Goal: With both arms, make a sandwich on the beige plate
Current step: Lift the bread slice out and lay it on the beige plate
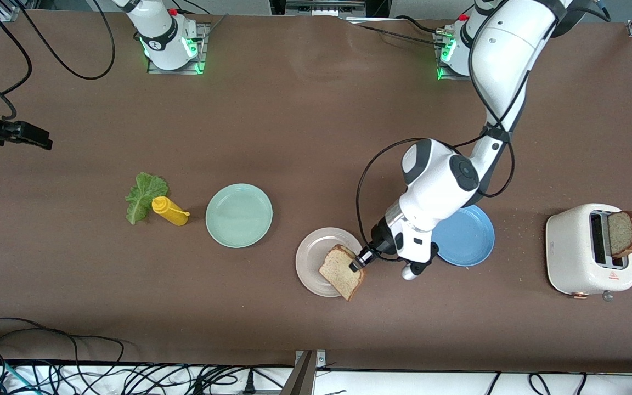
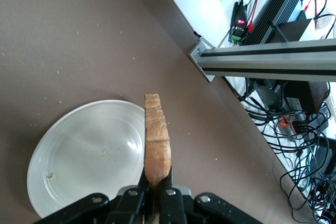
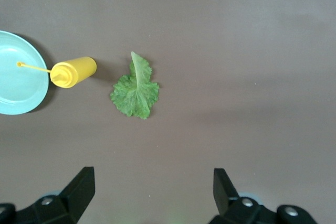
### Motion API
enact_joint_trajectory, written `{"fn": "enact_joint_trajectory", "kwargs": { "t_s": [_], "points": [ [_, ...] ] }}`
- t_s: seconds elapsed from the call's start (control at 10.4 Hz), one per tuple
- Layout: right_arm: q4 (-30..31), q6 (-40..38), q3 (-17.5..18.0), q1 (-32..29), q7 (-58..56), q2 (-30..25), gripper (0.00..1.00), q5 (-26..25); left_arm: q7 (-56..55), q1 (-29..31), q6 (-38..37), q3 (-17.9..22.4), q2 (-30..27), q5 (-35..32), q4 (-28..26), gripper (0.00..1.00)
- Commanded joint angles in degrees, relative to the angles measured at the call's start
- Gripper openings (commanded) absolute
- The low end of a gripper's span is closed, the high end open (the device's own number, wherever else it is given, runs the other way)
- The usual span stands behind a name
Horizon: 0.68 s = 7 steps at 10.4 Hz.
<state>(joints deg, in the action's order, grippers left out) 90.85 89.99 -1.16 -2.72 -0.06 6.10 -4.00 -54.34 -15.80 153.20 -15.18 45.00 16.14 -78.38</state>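
Brown counter (image 1: 305, 126), seen from the high front camera, arm bases along the upper edge of the frame.

Left end effector (image 1: 357, 262): lower centre-right of the frame, over the rim of the beige plate (image 1: 310, 258). Fingers pressed together on a slice of bread (image 1: 340, 272), gripped at its crust. In the left wrist view the slice (image 2: 156, 145) stood on edge between the fingers, over the plate's rim (image 2: 47, 156); crumbs lay in the plate.

Right end effector (image 1: 30, 137): upper left of the frame, up over bare counter at the right arm's end. Fingers (image 3: 79, 190) spread wide, holding nothing; this arm was moving.

Lettuce leaf (image 1: 143, 196): left of centre, flat on the counter, well apart from the beige plate. Also in the right wrist view (image 3: 135, 90).

Yellow squeeze bottle (image 1: 169, 211): on its side, touching or just beside the leaf, nozzle pointing toward the mint green plate (image 1: 239, 215).

Mint green plate: centre of the frame, between bottle and beige plate.

Blue plate (image 1: 472, 238): right of centre, partly covered by the left arm's wrist.

White toaster (image 1: 582, 249): lower right of the frame, at the left arm's end of the counter. Second slice of bread (image 1: 625, 233) stood upright out of one slot.
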Motion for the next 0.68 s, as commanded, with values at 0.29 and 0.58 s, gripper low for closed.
{"fn": "enact_joint_trajectory", "kwargs": {
  "t_s": [0.29,0.58],
  "points": [
    [0.11,0.18,0.28,-0.44,0.67,0.57,1.0,0.05,-0.41,-2.39,1.04,0.5,4.38,2.85,0.86,0.0],
    [0.2,3.24,0.28,-0.44,0.59,3.03,1.0,0.13,0.37,-2.13,1.04,0.5,4.04,2.5,1.03,0.79]
  ]
}}
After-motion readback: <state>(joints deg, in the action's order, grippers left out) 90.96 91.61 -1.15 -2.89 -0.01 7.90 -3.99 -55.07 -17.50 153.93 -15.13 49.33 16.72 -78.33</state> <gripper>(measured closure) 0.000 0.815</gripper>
